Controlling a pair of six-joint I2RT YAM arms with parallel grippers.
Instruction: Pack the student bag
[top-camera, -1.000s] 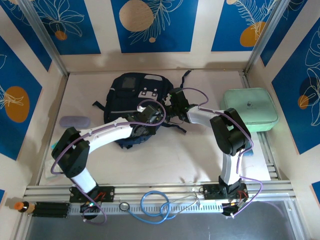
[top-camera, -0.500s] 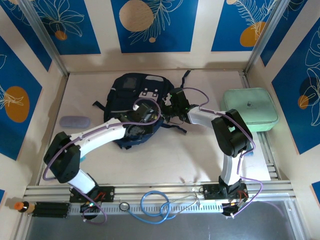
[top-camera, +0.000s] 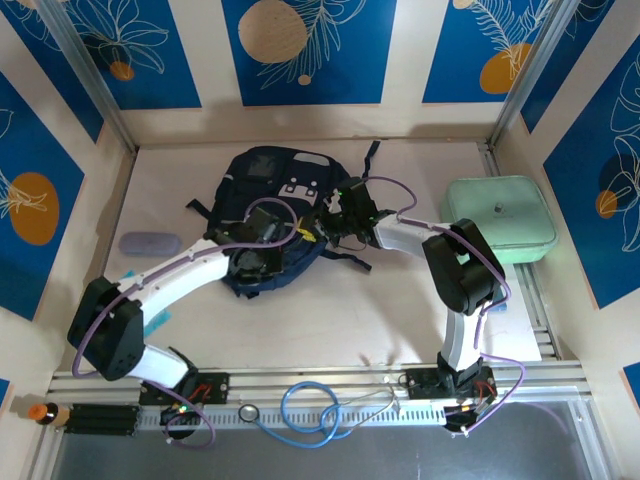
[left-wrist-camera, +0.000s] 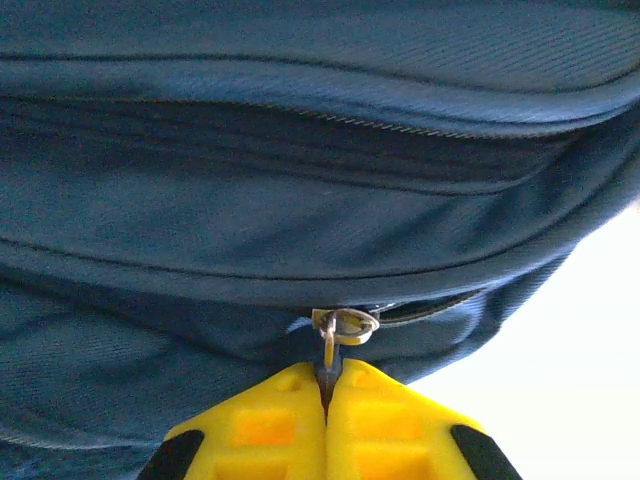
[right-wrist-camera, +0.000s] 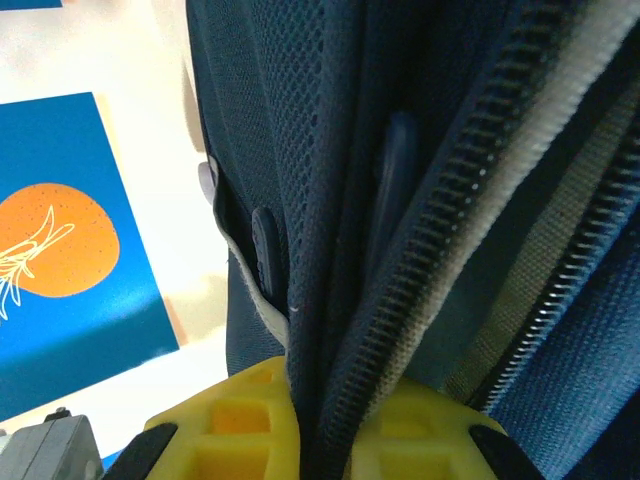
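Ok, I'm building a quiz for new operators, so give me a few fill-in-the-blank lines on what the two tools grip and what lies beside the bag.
1. The left tool is shut on the metal ____ pull of the student bag.
2. The right tool is shut on the bag's edge, which sits between its ____ fingers.
3. In the top view the mint-green case lies to the bag's ____.
Missing words: zipper; yellow; right.
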